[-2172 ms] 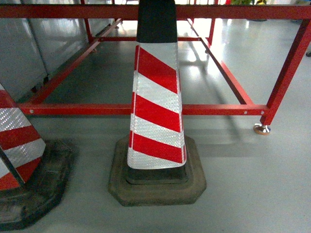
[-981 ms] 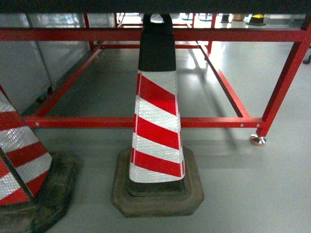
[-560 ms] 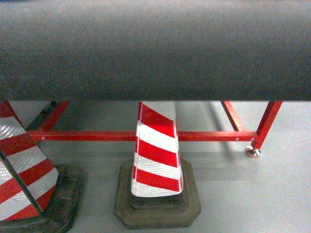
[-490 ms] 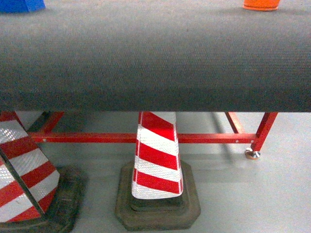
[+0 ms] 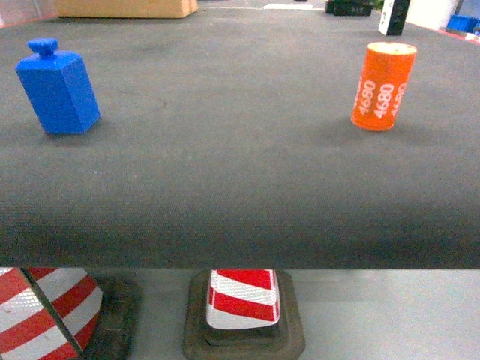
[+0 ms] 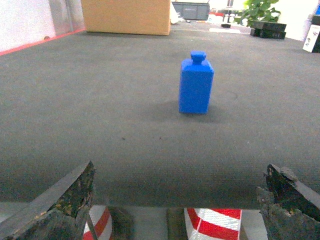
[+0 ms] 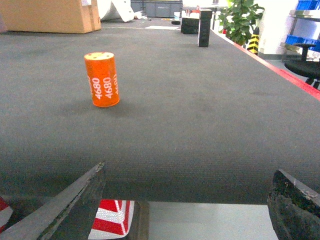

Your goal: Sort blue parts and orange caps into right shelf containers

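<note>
On the dark grey table (image 5: pixel 240 187) stand two things, well apart. One is a blue block (image 5: pixel 58 88) with a small knob on top, upright on the left side; the left wrist view also shows it (image 6: pixel 196 83). The other is one orange can (image 5: pixel 383 86) with white numbers "4680" on its side, upright on the right side, seen too in the right wrist view (image 7: pixel 102 79). Nothing stands between them, only bare table mat. Both sit back from the near edge of the table. The left gripper (image 6: pixel 177 200) is wide open with nothing in it, its two worn dark fingers (image 6: pixel 67 200) low at the near table edge, in line with the blue block but far from touching it. The right gripper (image 7: pixel 187 200) is also wide open and holds nothing, near the table edge, with the can ahead and to its left. Under the table edge, two red and white striped cones (image 5: pixel 241 298) stand on the grey floor. A brown cardboard box (image 6: pixel 126 16) sits far back on the table, and a green plant (image 7: pixel 242 20) is behind.
</note>
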`<state>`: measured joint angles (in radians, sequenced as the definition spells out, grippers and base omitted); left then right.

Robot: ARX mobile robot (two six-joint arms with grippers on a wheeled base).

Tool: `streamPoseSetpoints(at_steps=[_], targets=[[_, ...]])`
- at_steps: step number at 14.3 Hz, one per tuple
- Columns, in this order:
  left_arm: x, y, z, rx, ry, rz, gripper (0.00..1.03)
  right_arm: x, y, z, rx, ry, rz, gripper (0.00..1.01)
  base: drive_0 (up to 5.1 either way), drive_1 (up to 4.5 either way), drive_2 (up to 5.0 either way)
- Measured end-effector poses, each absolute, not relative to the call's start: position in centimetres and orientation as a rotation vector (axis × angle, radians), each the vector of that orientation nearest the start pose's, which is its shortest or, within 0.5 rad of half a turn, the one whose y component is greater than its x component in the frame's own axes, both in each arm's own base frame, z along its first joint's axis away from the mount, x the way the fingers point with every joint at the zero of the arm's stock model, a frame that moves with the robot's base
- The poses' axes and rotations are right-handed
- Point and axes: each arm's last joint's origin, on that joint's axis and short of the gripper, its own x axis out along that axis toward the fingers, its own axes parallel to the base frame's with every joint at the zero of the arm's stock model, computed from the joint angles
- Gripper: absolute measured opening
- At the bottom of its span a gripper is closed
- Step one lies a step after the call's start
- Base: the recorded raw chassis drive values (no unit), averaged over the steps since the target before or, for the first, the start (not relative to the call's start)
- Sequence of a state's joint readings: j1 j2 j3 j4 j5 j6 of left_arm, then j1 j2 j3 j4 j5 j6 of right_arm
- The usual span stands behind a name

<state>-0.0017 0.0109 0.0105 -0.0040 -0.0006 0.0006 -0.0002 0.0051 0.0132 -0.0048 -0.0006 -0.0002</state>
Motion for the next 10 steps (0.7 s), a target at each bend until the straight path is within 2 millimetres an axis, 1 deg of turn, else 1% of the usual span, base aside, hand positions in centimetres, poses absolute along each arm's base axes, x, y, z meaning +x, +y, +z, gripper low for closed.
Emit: streamPoseSetpoints(at_steps=[10], targets=[[9.77,-0.01,16.55,0.0,0.008,0.0,0.98,9.72,0.0,16.68,0.0,0.0,0.0,0.98,0.0,0.0,0.0]])
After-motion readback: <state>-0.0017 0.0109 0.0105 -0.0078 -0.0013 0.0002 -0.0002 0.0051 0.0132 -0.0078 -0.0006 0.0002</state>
